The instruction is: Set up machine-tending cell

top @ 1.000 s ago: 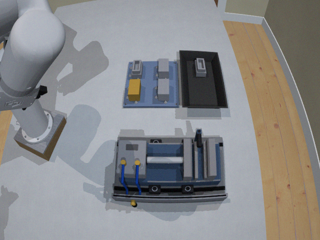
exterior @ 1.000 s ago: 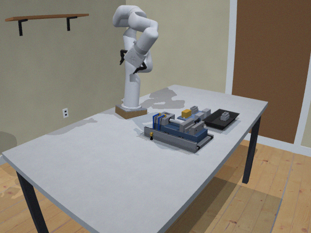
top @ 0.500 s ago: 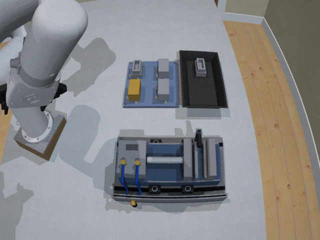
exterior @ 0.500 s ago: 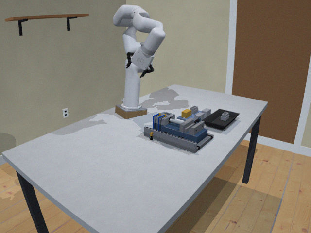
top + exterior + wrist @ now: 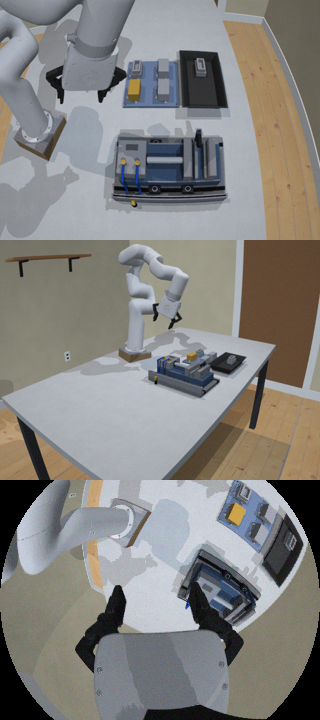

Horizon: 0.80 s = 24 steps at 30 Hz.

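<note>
The blue infeed plate [image 5: 150, 85] holds two aluminium blanks [image 5: 163, 68] [image 5: 163, 89], a brass blank [image 5: 134, 89] and a finished part with a pocket [image 5: 136, 67]. A second finished part [image 5: 200, 67] lies pocket up in the black outfeed tray [image 5: 203, 80]. The vise [image 5: 169, 165] stands in front; its opening [image 5: 198, 162] with the low bars is empty, and the dark work stop [image 5: 198, 138] rises at its far end. My gripper [image 5: 80, 98] is open and empty, high in the air left of the infeed plate. It also shows in the side view [image 5: 163, 321] and the wrist view [image 5: 155, 607].
The arm's base block [image 5: 40, 139] stands at the table's left. Blue hoses [image 5: 130, 176] and a yellow-tipped fitting [image 5: 133, 203] sit at the vise's left front. Small pins stick up from the infeed plate beside the blanks. The tray has raised walls.
</note>
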{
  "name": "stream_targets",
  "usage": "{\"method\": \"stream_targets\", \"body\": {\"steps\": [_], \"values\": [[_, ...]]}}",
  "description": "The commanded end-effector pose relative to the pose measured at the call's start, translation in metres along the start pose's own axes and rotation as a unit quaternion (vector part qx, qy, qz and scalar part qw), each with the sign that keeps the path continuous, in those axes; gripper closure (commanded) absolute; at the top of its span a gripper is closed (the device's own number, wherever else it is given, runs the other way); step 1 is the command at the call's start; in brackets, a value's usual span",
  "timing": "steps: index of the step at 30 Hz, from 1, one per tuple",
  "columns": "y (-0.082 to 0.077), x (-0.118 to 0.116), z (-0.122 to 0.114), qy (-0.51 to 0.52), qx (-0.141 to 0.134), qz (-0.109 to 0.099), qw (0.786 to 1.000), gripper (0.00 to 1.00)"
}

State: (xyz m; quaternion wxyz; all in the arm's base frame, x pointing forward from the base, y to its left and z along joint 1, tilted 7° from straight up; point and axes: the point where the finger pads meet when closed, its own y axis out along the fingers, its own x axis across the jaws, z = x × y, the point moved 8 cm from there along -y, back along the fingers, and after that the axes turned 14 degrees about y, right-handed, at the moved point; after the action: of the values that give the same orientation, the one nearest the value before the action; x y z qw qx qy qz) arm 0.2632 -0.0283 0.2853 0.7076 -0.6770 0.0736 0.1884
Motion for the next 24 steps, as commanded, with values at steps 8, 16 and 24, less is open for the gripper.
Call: {"method": "stream_targets", "body": {"steps": [8,16,24], "values": [[-0.004,0.068,0.06,0.067,0.001,-0.107,0.992,0.0],[-0.007,0.107,0.118,0.125,0.039,-0.185,0.974,0.0],[-0.008,0.113,0.129,0.137,0.049,-0.198,0.969,0.0]]}}
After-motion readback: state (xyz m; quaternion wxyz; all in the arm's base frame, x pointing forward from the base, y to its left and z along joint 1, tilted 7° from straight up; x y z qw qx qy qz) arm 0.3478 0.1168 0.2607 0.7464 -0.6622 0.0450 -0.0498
